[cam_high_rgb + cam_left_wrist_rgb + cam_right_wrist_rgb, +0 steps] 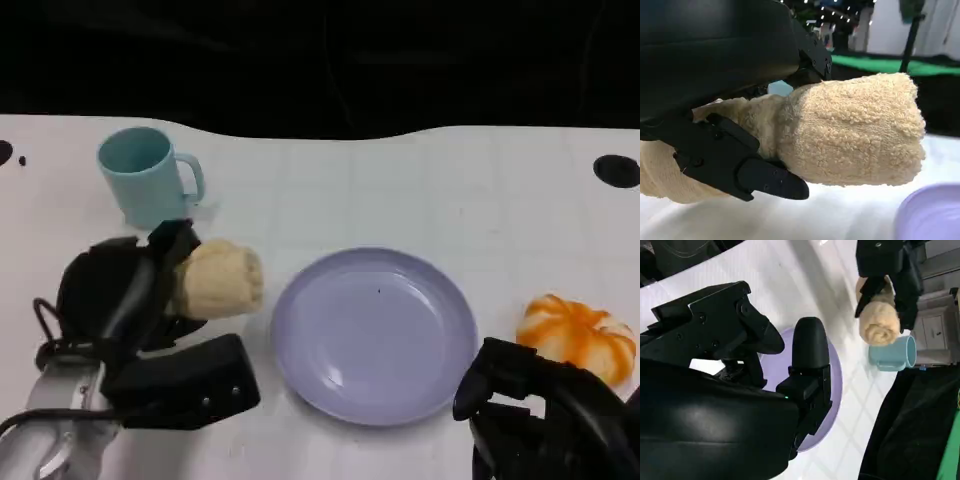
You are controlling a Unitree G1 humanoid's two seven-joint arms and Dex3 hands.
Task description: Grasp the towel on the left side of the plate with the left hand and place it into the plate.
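Left hand: the left hand (130,295) is at the lower left of the head view, its black fingers (765,177) wrapped around the rolled towel (218,278); it is grasping the towel.
Towel: a cream, looped-pile roll; one end sticks out past the fingers toward the plate (375,335). In the left wrist view the towel (850,132) appears lifted off the white table (420,190), with bare table under it. It is just left of the plate's rim, not over the plate.
Plate: pale lavender, round, shallow, in the middle of the table with nothing on it. Its edge shows in the corner of the left wrist view (932,212), near the towel's free end.
Mug: a light blue mug (148,175) stands upright behind the left hand, handle toward the plate. In the right wrist view the mug (895,354) is just beyond the towel (880,317).
Right hand: the right hand (545,405) is at the lower right of the head view, right of the plate, holding nothing; its fingers (810,352) are apart, with the plate (832,385) beyond them.
Orange object: an orange-and-white ribbed thing like a small pumpkin (578,335) lies on the table right of the plate, just behind the right hand, not touching the plate.
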